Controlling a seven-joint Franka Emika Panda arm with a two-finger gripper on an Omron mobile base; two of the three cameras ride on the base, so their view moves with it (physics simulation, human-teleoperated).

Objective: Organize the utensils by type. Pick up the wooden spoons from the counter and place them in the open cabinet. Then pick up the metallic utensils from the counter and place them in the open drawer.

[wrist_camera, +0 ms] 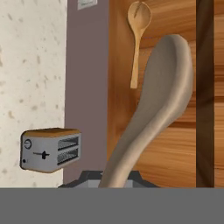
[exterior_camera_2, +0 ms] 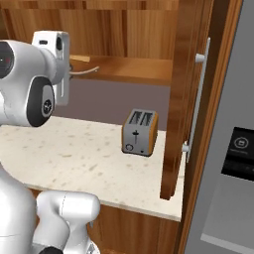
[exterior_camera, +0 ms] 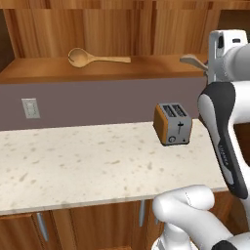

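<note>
A light wooden spoon [exterior_camera: 97, 58] [wrist_camera: 136, 39] lies on the shelf floor of the open cabinet [exterior_camera: 146, 69] [exterior_camera_2: 134, 70], bowl to the left. My gripper [exterior_camera: 207, 63] [exterior_camera_2: 69, 70] [wrist_camera: 114, 181] is shut on the handle of a second spoon [exterior_camera: 192, 61] [wrist_camera: 162, 96], dull grey-tan. It hangs in front of the shelf, bowl pointing toward the cabinet. I cannot tell whether that spoon is wood or metal. The counter [exterior_camera: 88, 161] [exterior_camera_2: 74, 154] lies below with no utensil on it. The open drawer is out of view.
A silver toaster with orange sides [exterior_camera: 172, 123] [exterior_camera_2: 140, 132] [wrist_camera: 50, 149] stands on the counter under the shelf. The cabinet's open door [exterior_camera_2: 187, 99] hangs right of it, with a grey appliance front [exterior_camera_2: 233, 158] beyond. A wall socket [exterior_camera: 30, 108] sits at the left.
</note>
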